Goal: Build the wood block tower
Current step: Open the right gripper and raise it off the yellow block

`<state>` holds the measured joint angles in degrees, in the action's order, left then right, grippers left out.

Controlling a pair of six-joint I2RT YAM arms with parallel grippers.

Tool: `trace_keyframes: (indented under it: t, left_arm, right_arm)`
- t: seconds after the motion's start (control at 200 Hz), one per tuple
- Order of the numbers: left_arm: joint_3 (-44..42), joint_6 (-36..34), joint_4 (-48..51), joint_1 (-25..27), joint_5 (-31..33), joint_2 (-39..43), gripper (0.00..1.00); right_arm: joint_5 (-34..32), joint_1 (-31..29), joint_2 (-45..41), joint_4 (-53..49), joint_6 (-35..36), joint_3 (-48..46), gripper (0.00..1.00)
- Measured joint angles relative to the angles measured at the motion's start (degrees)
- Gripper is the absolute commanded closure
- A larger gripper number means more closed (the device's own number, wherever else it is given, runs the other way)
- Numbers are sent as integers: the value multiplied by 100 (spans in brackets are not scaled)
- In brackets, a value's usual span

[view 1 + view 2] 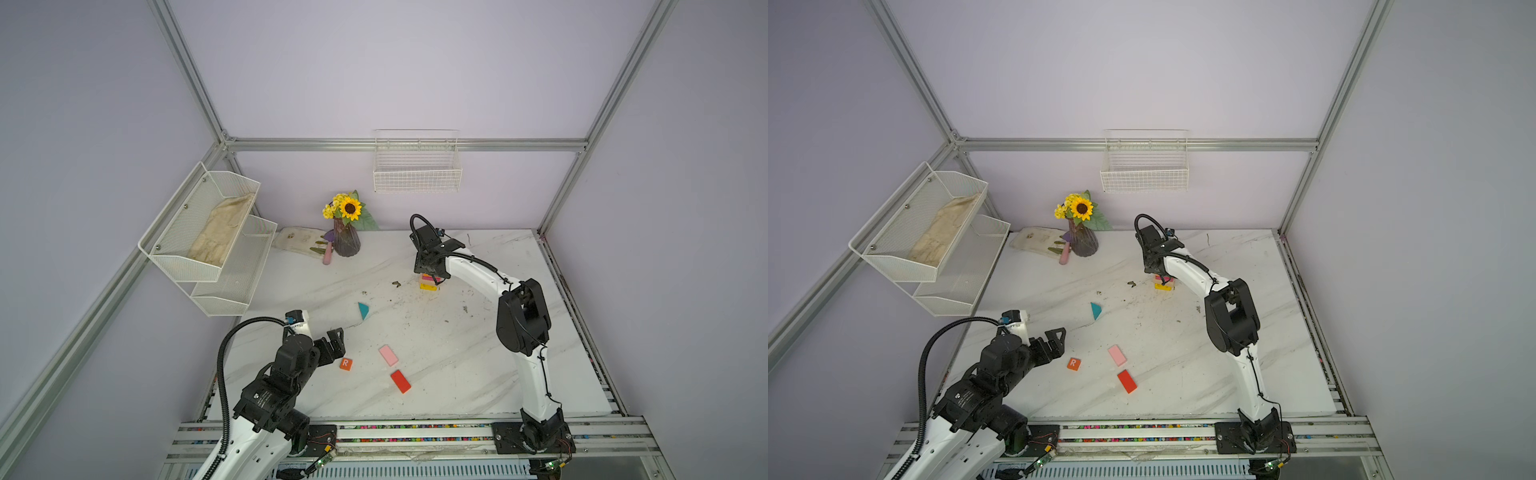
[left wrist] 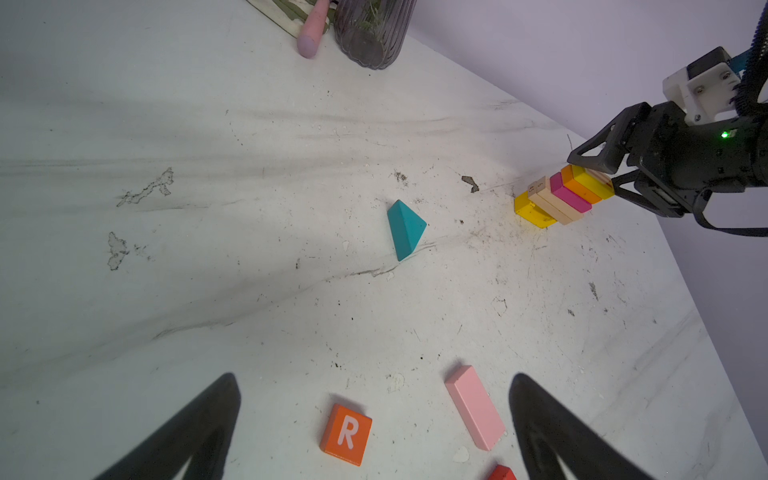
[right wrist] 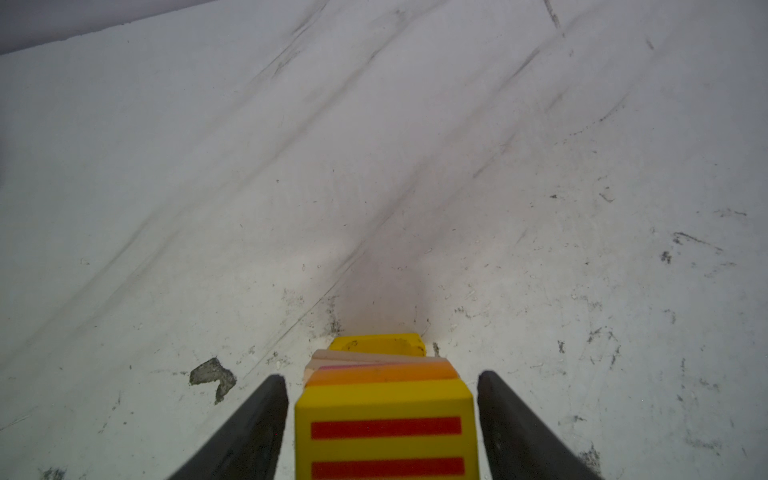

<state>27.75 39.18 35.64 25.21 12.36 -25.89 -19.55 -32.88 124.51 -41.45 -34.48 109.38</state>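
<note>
Over to the tower point(image 1: 428, 283) point(image 2: 559, 195): stands upright toward the back of the white marble-look table point(image 1: 457, 353), right of centre. Stacked from the bottom up as yellow base, tan slabs, magenta, orange, then capped by a yellow block with red stripes point(image 3: 386, 432), all painted wood, square-edged, layers slightly staggered. Straddled from above by the right gripper point(image 3: 382, 380), jaws parted, a thin sliver of gap either side of that striped cap, so clamping nothing; stripes laid straight across from finger point(image 3: 249, 428) to finger.

Down front now to the left gripper point(image 2: 374, 376): hovers over the near-left part of the table, spread wide, carrying nothing. Just ahead of it, the orange "R" cube point(image 1: 345, 364) point(image 2: 346, 434), flat, white letter facing up. Next along, the pink slab point(image 1: 388, 355), lying flat, long axis slanting from back-left to front-right. Close beside that, nearer the front edge and not touching, the red slab point(image 1: 400, 381) on the same slant. Further in, about mid-table, the teal triangle point(image 1: 363, 310) point(image 2: 405, 228): rests on a face, smooth wedge, narrow tip aimed at the front edge. Scuffed and speckled underneath it all, grey veins through the white
</note>
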Motion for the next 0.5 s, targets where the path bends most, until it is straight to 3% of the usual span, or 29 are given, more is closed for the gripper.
trace_keyframes:
  t: [0.25,0.5]
  left_arm:
    - [0,0,-2,0,0,0,0]
    - [0,0,-24,0,2,-2,0]
  right_arm:
    - [-37,-2,-481,72,63,-546,10]
    - [-369,-437,-2813,715,286,-2306,8]
